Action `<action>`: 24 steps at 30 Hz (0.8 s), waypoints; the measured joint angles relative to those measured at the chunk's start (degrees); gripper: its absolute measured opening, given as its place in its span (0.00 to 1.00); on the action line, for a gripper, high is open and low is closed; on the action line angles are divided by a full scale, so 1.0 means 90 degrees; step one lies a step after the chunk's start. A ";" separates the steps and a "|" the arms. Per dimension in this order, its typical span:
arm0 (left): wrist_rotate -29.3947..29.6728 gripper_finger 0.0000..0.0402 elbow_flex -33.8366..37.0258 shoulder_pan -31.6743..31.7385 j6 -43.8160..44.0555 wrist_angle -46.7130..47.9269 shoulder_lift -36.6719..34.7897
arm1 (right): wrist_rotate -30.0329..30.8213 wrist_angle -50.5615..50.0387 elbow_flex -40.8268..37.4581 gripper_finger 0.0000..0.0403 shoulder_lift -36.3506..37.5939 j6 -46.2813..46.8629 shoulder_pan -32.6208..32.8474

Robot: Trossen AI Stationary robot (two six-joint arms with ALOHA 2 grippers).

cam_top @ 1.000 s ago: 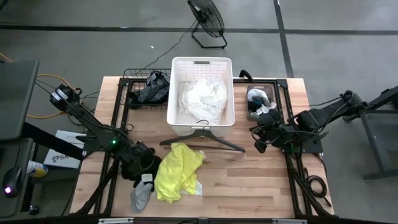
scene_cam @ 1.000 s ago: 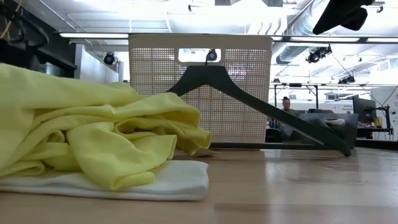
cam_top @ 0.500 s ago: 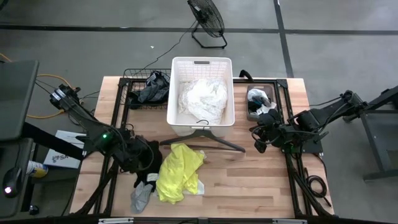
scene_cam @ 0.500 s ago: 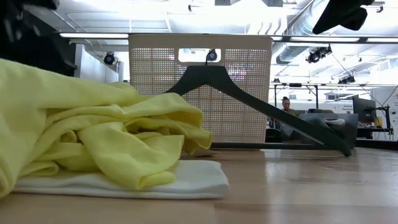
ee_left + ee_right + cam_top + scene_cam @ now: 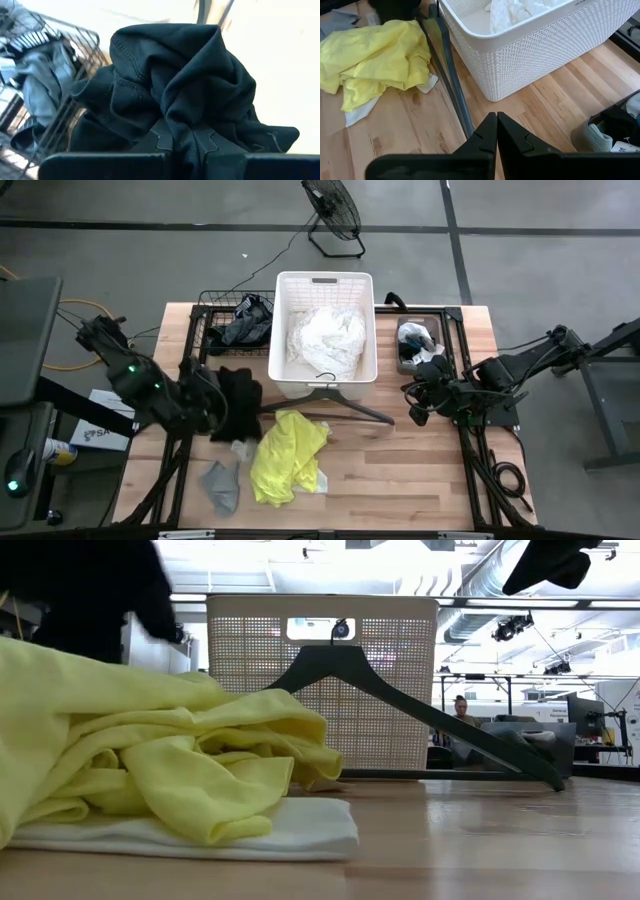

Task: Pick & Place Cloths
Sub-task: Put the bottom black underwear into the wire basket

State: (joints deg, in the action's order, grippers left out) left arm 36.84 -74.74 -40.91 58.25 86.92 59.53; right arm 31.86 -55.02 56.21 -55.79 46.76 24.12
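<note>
My left gripper (image 5: 222,406) is shut on a black cloth (image 5: 238,392), carried above the table's left half between the wire basket and the yellow cloth. In the low view the black cloth (image 5: 90,585) hangs at upper left. The neon yellow cloth (image 5: 288,454) lies crumpled on the wood over a small white cloth (image 5: 300,830). A grey cloth (image 5: 222,485) lies flat near the near edge. The white lacy cloth (image 5: 325,338) sits inside the white basket (image 5: 283,330). My right gripper (image 5: 496,131) is shut and touches nothing, hovering at the table's right. My left gripper pinches a bunched fold of the black cloth (image 5: 182,135) between its two fingers (image 5: 160,142), several layers gathered. The cloth is lifted clear of the table and bulges in a crumpled mass beyond the fingertips.
A dark grey hanger (image 5: 330,404) lies just in front of the white basket. A wire basket (image 5: 212,310) at far left holds dark and grey clothes (image 5: 245,325). A tray with small items (image 5: 415,340) sits at far right. Bare wood (image 5: 400,470) lies near right.
My left gripper has risen and moved toward the table's far edge, carrying the black cloth up off the table from beside the yellow cloth. The grey cloth stayed on the table near the near edge. The yellow cloth shifted slightly as the black one came away.
</note>
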 joint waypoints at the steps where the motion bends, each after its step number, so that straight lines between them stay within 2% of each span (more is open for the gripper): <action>1: 0.0081 0.03 -0.0203 0.0000 -0.0004 0.0058 0.0000 | 0.0000 0.0000 0.0000 0.01 0.0000 0.0000 0.0000; 6: 0.0110 0.05 -0.0861 0.0002 -0.0132 0.0099 -0.0007 | 0.0112 0.0000 0.0000 0.01 -0.0005 0.0000 0.0000; 12: -0.0504 0.05 -0.0719 0.0002 -0.0066 0.0084 0.0108 | 0.0138 -0.0003 0.0000 0.01 -0.0005 -0.0036 -0.0002; 19: -0.1607 0.03 0.0329 0.0000 0.0663 0.0003 0.0518 | 0.0138 -0.0003 0.0000 0.01 -0.0005 -0.0048 -0.0002; 24: -0.2249 0.03 0.1562 0.0002 0.1012 -0.0771 0.0622 | 0.0138 -0.0003 0.0000 0.01 -0.0005 -0.0051 -0.0002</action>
State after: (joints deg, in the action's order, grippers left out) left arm 16.60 -60.68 -40.88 67.35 79.99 65.12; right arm 33.10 -55.05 56.21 -55.83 46.30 24.10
